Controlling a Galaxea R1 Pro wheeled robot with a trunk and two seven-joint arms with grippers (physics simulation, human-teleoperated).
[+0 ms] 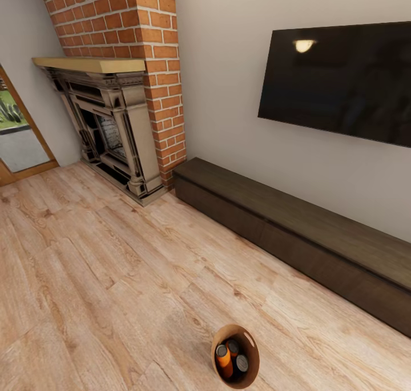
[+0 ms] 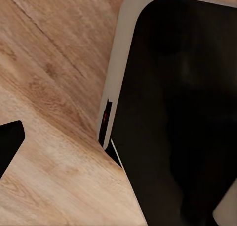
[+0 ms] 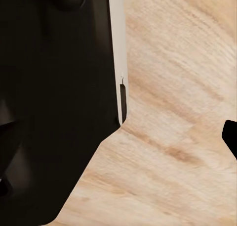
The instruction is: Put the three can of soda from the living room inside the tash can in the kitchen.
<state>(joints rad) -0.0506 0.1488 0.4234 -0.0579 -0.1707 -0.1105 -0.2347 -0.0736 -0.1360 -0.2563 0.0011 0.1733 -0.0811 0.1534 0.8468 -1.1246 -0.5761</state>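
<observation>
While my head cam looks down across the living room, the biggest thing I see is the light wood plank floor [image 1: 114, 277], running right up to the grey wall [image 1: 228, 83]. On that wall hangs a black TV [image 1: 342, 83], with a long dark low cabinet [image 1: 297, 231] under it. Over on the left there's the red brick fireplace [image 1: 123, 94] with its tan mantel, and a doorway [image 1: 20, 134] past it.

Smaller stuff: the tash can [image 1: 235, 357] sits on the floor at the bottom of the head view, looking tipped toward me, and I can make out orange soda cans [image 1: 224, 359] inside it. Three, I think, though they're tiny.

Both wrist cams are different, just floor planks and a big black panel with a pale edge [image 2: 182, 117] [image 3: 54, 97] up close. Dark slivers at the frame edges might be my fingers, so honestly can't tell if either claw is spread or pinched, or how far the bin is from them.
</observation>
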